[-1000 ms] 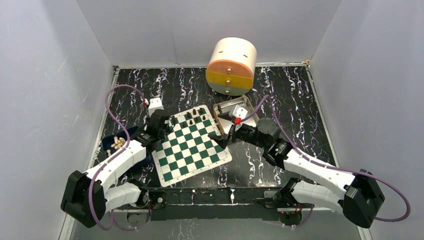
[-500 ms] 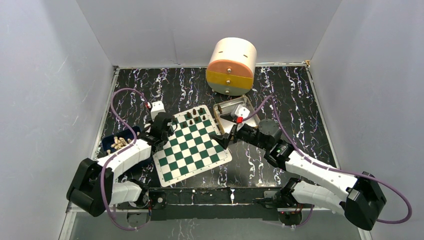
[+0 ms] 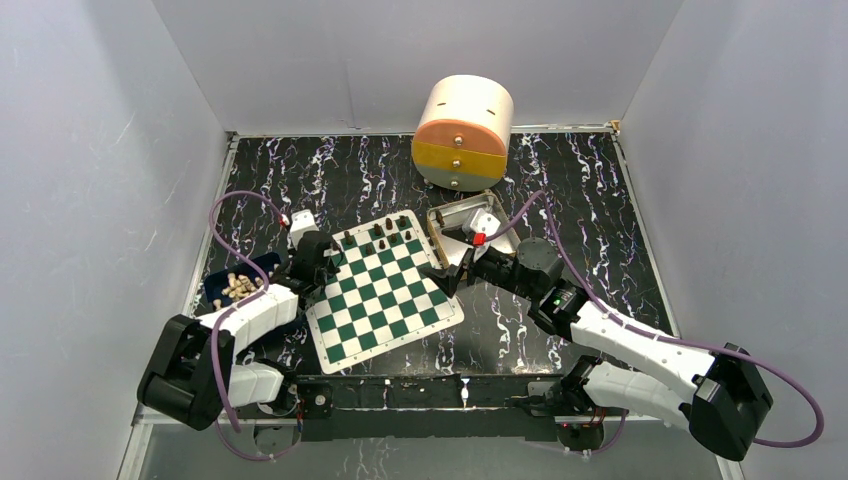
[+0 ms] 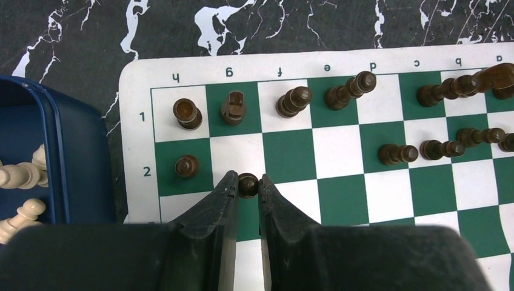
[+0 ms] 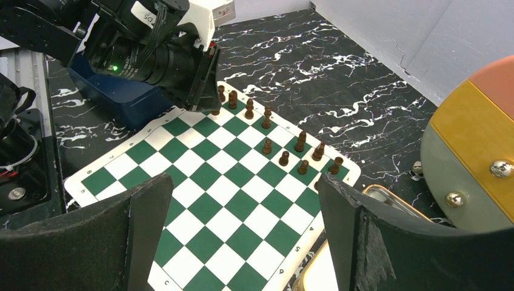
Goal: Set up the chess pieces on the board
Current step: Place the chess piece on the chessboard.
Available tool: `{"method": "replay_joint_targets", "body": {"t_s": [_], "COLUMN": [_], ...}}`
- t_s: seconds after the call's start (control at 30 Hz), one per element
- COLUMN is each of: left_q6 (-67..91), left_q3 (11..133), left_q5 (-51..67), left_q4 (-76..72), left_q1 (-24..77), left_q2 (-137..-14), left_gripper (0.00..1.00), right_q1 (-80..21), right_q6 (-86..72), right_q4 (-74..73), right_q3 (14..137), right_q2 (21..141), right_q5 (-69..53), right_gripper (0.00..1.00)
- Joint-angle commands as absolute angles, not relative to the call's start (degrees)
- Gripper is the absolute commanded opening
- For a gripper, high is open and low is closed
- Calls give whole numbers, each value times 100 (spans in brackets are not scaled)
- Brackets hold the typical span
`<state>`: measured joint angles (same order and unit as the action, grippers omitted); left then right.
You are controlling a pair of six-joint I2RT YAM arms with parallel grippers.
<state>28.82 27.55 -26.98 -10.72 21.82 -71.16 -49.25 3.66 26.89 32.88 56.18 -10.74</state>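
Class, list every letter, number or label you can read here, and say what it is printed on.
"h g f e d c b a": along the board border, left wrist view.
"1", "2": its side border.
Sticker on the left arm: too blurred to read.

The board (image 3: pixel 380 290) shows green-and-white checks with a white border and green lettering; the pieces (image 4: pixel 187 113) on it are dark brown. The bin (image 4: pixel 79 157) is blue, the men (image 4: pixel 21 176) in it cream. The table (image 3: pixel 560 190) is black, veined white like marble; the drum (image 3: pixel 463 133) is cream, banded orange, yellow and grey.
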Motion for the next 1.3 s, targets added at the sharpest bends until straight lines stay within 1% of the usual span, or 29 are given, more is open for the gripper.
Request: {"method": "replay_joint_targets", "body": {"t_s": [0.0,0.9,1.27], "left_q6": [2954,2826,2769], "left_q3": [2698,2566,2536], "left_q5": [-2808,-2845,-2895], "left_q4": [-1373,-1696,-1826], "left_q1": [2123,2021,2020], "left_q2": [-7057,-7474,-7576], "left_gripper": [3,4,7], "right_q1": [-4956,-4957,-4957], "right_q6": [460,416,409], "right_q4": [2910,3000,2980], "right_q3": [3324,3244,3218], "right_q2": [5472,5386,5352], "right_q5": [-967,-823,-834], "right_gripper": [99,99,99]}}
